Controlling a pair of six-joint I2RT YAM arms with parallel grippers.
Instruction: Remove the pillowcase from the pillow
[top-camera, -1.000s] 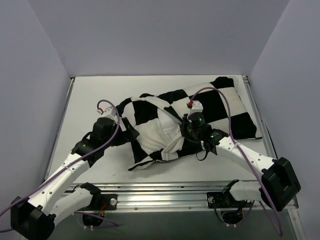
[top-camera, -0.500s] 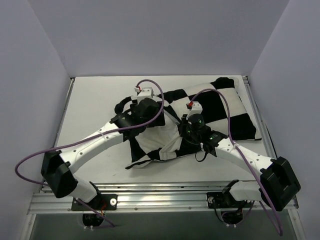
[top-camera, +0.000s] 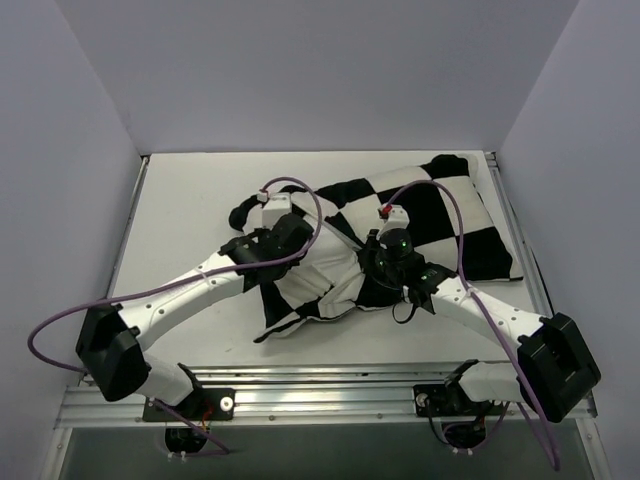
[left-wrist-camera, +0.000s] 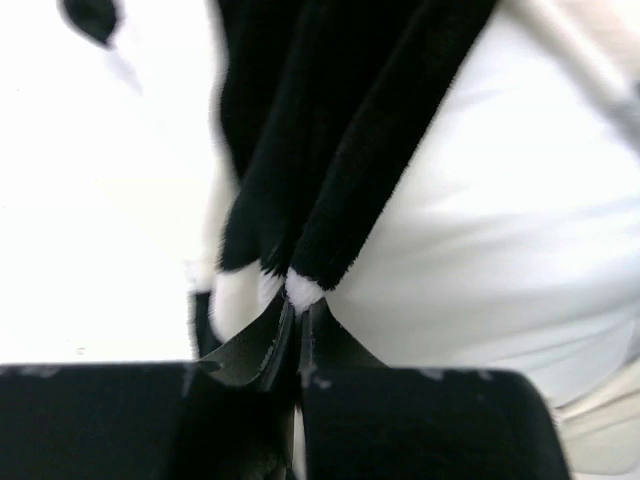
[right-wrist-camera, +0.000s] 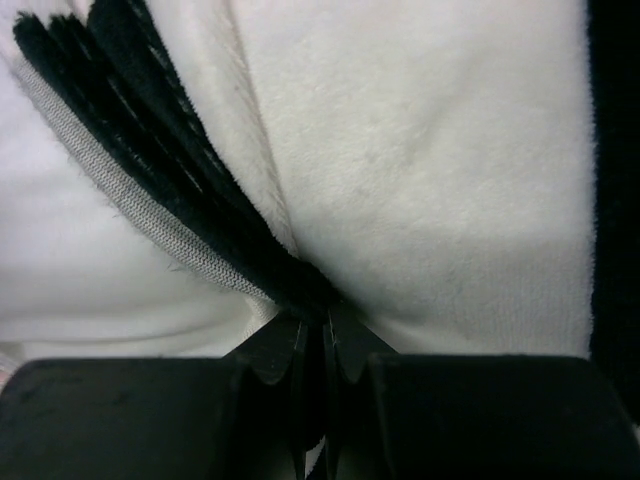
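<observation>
The black-and-white checked pillowcase (top-camera: 440, 215) lies across the middle and right of the table, bunched at its left end. The plain white pillow (top-camera: 322, 278) shows at that open end between the two arms. My left gripper (top-camera: 300, 243) is shut on a gathered fold of the pillowcase (left-wrist-camera: 330, 180); the smooth white pillow (left-wrist-camera: 500, 250) lies just to its right. My right gripper (top-camera: 368, 268) is shut on a pinch of plush pillowcase fabric (right-wrist-camera: 420, 160), with its grey knit inner edge and the pillow (right-wrist-camera: 90, 290) to the left.
The white table (top-camera: 180, 200) is walled by grey panels on the left, back and right. A metal rail (top-camera: 330, 385) runs along the near edge by the arm bases. Purple cables loop above both wrists.
My left arm has swung from the pillow's left side over onto the bunched open end, and its jaws have gone from open to shut on the pillowcase. The right arm has held still.
</observation>
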